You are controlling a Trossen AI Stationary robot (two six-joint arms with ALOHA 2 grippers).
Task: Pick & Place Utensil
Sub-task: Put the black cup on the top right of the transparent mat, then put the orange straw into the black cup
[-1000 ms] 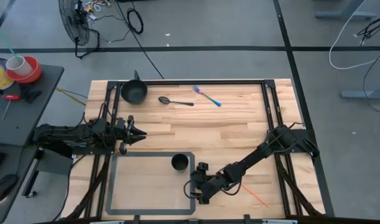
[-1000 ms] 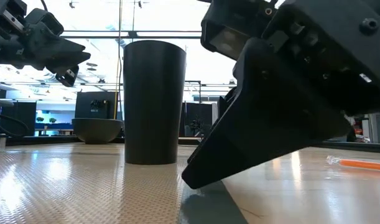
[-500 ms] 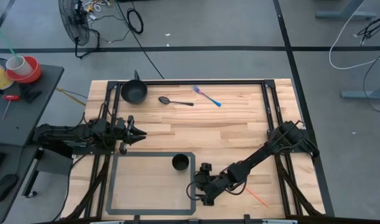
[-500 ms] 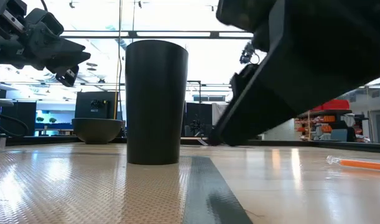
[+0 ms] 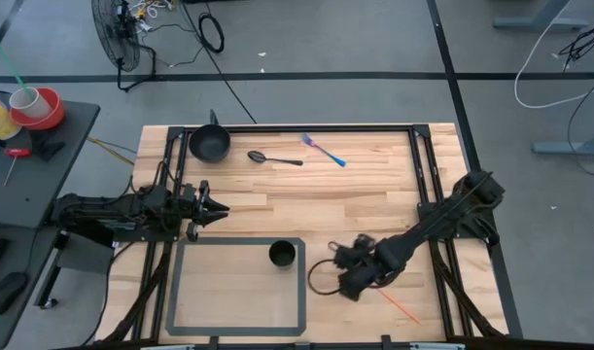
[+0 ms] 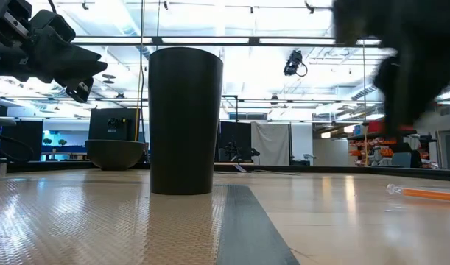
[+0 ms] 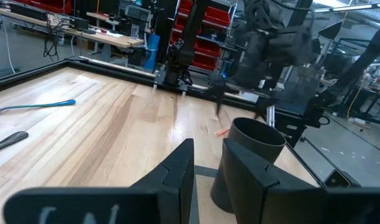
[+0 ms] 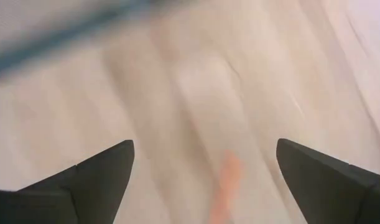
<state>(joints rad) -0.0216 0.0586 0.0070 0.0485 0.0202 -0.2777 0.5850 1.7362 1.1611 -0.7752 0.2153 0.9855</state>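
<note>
A black cup (image 5: 282,255) stands upright on a grey mat (image 5: 173,287) and is also seen in the low view (image 6: 185,121). A dark spoon (image 5: 274,157) and a blue fork (image 5: 323,150) lie on the wood near the table's far edge. An orange utensil (image 5: 399,306) lies flat near the near edge; the low view also shows this orange utensil (image 6: 423,193). My right gripper (image 5: 350,268) hangs open just right of the mat, left of the orange utensil, its fingers spread wide (image 8: 205,146). My left gripper (image 5: 217,206) waits open at the table's left side.
A black bowl-like pan (image 5: 209,144) sits at the far left corner. The mat's dark border (image 5: 302,292) runs beside my right gripper. Bare wood stretches across the table's middle. A black frame rail (image 5: 428,185) lines the right side.
My right gripper has swung from the mat's right edge toward the table's right, lifting off the surface and turning toward the orange utensil. Its view is blurred by the motion. The cup and the utensils have stayed where they were.
</note>
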